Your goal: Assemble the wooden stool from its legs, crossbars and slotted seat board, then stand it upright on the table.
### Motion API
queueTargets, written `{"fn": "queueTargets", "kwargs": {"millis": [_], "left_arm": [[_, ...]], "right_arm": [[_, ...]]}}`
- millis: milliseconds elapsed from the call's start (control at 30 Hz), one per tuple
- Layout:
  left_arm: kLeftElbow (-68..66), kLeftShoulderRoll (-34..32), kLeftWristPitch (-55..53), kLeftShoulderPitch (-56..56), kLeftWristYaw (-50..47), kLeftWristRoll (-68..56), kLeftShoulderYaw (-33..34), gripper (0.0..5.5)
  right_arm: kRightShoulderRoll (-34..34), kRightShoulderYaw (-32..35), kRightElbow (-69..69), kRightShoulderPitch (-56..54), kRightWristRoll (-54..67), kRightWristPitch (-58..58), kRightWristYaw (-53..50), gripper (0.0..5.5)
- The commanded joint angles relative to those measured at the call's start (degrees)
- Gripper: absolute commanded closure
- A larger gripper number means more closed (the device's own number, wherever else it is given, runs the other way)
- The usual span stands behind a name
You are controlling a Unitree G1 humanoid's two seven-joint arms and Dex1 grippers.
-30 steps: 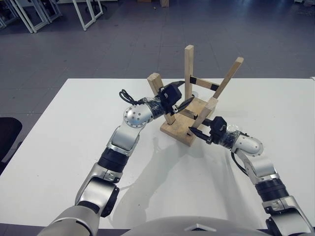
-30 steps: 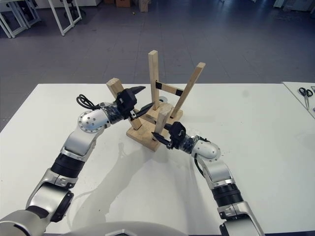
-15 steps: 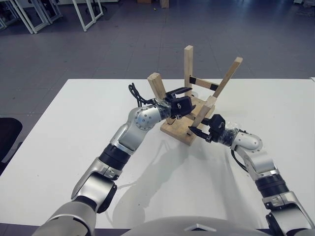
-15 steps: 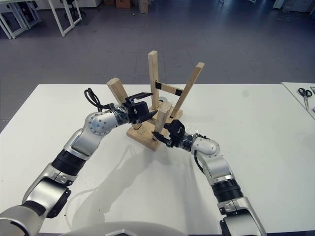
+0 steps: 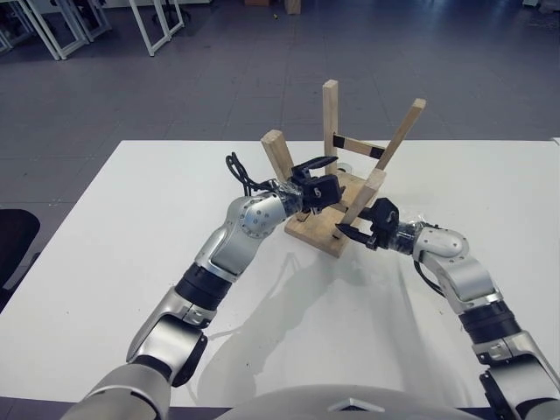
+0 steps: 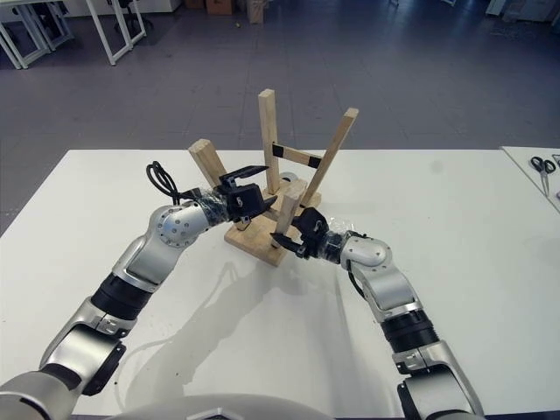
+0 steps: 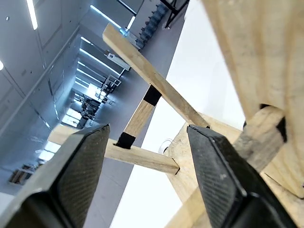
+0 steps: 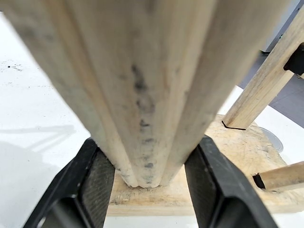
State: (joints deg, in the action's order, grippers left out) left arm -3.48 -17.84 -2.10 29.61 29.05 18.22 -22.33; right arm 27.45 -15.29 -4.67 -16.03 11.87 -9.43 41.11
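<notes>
**Upturned stool near the far edge, right jaws on a leg**

The stool [image 5: 322,229] stands upside down on the white tabletop [image 5: 131,262], about midway across it and close to its far edge. Wide tabletop lies between the stool and the near edge, and to both sides. A pair of scissors [image 6: 542,164] lies well apart at the right edge.

Over the last second the left gripper [image 5: 324,179] has turned somewhat while staying beside the left leg [image 5: 278,153], above the seat board [image 5: 308,232]. The leg tops now sit slightly further toward the robot's left. The right arm's elbow has swung outward while its gripper kept its place.

The seat board lies on the tabletop with one corner toward us. The four legs point up and splay outward, so the stool's long axis runs roughly vertical. A crossbar [image 5: 360,147] with black-taped ends joins the two far legs.

The left gripper's jaws are spread and pinch nothing. The right gripper [image 5: 352,233] has its jaws pressed on the near leg [image 5: 366,194], low down by the seat board.
</notes>
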Motion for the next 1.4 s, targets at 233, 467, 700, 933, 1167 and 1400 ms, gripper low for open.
{"fn": "queueTargets", "kwargs": {"millis": [233, 467, 700, 933, 1167, 1400], "left_arm": [[-5.1, -1.68, 2.01, 3.6, 4.26, -0.29, 0.14, 2.49], [-11.34, -1.28, 3.89, 3.0, 8.2, 5.81, -9.38, 2.49], [-11.64, -2.24, 1.79, -0.91, 8.62, 6.38, -10.64, 2.49], [-11.86, -1.51, 1.86, -0.65, 5.49, 4.78, -7.47, 2.49], [-10.93, -1.46, 1.07, -1.94, 6.5, 0.63, -5.87, 2.49], [-11.15, -1.82, 0.73, -1.82, 6.87, -0.82, -6.08, 2.49]], "right_arm": [[8.84, -8.0, -0.72, 2.07, -6.64, -22.4, 3.42, 3.48], [10.32, -12.68, -7.3, -1.19, -9.25, -22.15, 6.62, 3.48], [10.74, -17.88, -15.76, -4.87, -11.9, -20.01, 11.94, 3.48], [7.58, -9.69, -13.34, -1.04, -5.75, -14.27, 7.27, 3.48], [1.34, 1.73, -9.47, 5.21, 3.46, 0.22, 5.22, 3.48], [0.24, 3.19, -5.71, 6.43, 4.05, 2.26, 6.92, 3.48]]}}
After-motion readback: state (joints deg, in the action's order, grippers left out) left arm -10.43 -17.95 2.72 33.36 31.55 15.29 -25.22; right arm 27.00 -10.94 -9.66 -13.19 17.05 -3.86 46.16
